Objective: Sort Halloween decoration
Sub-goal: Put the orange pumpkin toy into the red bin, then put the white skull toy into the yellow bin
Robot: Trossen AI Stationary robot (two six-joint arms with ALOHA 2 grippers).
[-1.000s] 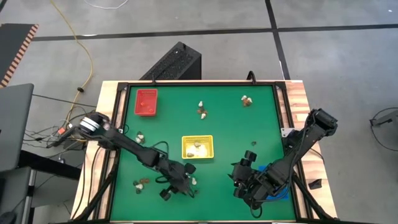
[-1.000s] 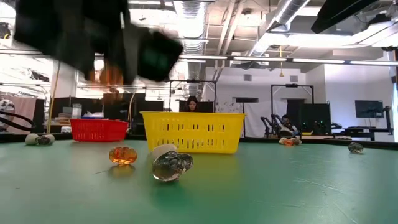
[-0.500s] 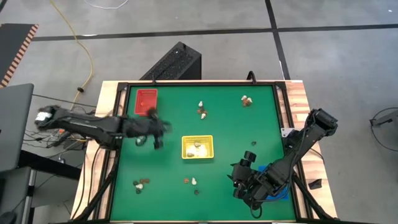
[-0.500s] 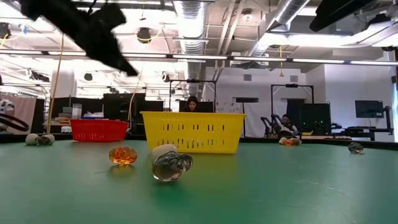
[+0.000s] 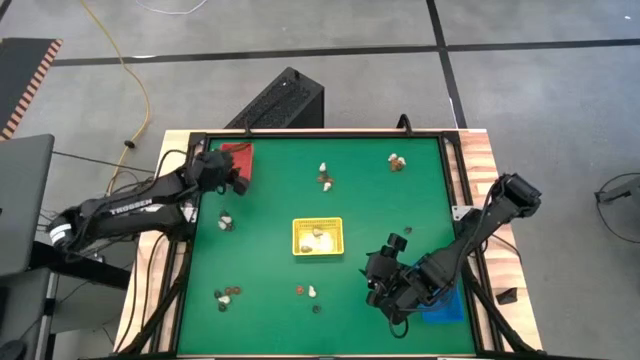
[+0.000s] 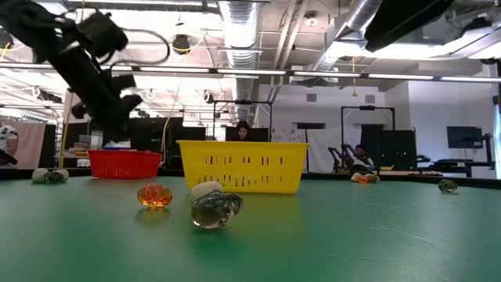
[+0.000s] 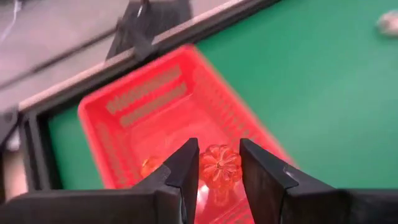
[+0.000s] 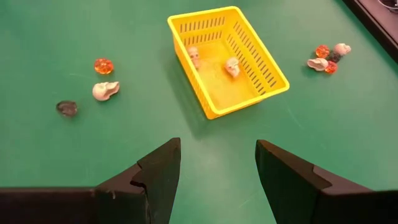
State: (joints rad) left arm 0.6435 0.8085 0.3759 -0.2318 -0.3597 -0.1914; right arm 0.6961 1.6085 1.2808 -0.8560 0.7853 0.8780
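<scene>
Over the red tray (image 5: 238,160) at the table's far left, my left gripper (image 5: 236,180) is shut on a small orange pumpkin (image 7: 219,167). Another orange piece (image 7: 151,167) lies inside that tray. My right gripper (image 8: 217,168) hangs open above the mat at the near right, by the blue tray (image 5: 441,307). The yellow tray (image 5: 318,237) in the middle has two cream skulls (image 8: 231,65) in it. Near the front edge lie a loose orange pumpkin (image 8: 103,65), a cream skull (image 8: 105,91) and a dark piece (image 8: 66,107). My left gripper pinches the orange pumpkin by two opposite sides (image 7: 203,169) between its two fingers. The fingers slant down from the table's left side. The pumpkin is lifted clear, above the red tray's floor (image 7: 168,134).
More trinkets lie in small groups on the green mat: near left (image 5: 228,296), left (image 5: 226,222), far middle (image 5: 325,178), far right (image 5: 397,161), and a dark one (image 5: 405,231) right of the yellow tray. Bare mat lies between the groups.
My left gripper has swung fast from the trinkets at the near middle of the table toward the far left, ending over the red tray, and has rolled as it went. My right gripper has edged slightly toward the table's left.
</scene>
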